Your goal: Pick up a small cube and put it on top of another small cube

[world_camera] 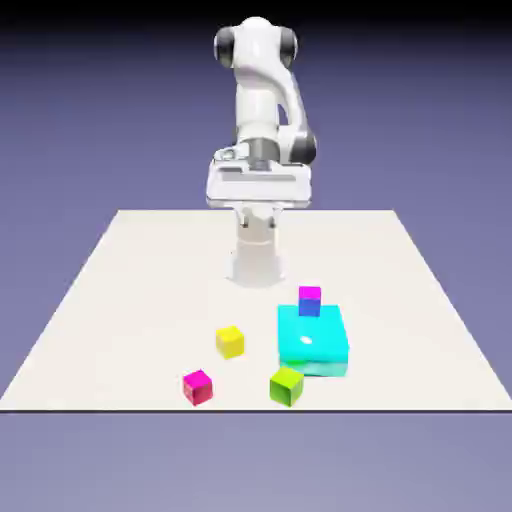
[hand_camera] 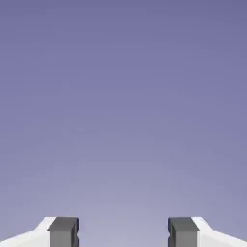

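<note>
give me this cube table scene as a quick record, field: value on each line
pincer: open, nothing between its tips
yellow block: small yellow cube on the pale flat table
front blocks: small magenta-red cube, small lime-green cube
slab: wide glossy cyan block
at slab: small purple-blue cube with magenta top, by its far edge; on or behind, cannot tell
stacking: small cubes not yet stacked on one another

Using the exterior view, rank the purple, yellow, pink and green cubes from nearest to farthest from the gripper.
1. Purple cube: on the cyan block, toward the exterior view's right.
2. Yellow cube: on the table, left of the block.
3. Pink cube, farther left, and green cube, in front of the block: too close to call.
</note>
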`<control>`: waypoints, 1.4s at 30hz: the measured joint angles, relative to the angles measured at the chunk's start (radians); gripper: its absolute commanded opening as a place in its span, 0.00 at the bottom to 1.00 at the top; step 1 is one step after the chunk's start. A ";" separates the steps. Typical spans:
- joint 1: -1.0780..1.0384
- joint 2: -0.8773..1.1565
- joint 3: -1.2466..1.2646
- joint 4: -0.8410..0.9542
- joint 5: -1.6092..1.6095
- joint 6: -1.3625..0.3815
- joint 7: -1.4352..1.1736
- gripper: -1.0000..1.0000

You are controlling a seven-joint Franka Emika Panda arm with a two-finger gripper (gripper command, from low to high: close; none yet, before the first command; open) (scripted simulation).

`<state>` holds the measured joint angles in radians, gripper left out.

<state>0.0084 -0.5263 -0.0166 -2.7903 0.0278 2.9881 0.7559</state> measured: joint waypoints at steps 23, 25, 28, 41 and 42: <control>-0.066 0.810 -0.307 0.365 0.516 -0.906 0.276 0.50; -0.065 0.846 -0.287 0.356 0.552 -0.867 0.251 0.50; -0.064 0.940 -0.234 0.332 0.646 -0.766 0.187 0.00; -0.124 0.598 -0.039 0.307 0.517 -1.010 0.402 0.00; -0.138 0.569 -0.003 0.299 0.517 -1.024 0.419 0.00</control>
<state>-0.1294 0.0427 -0.0193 -2.4909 0.5447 1.9641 1.1752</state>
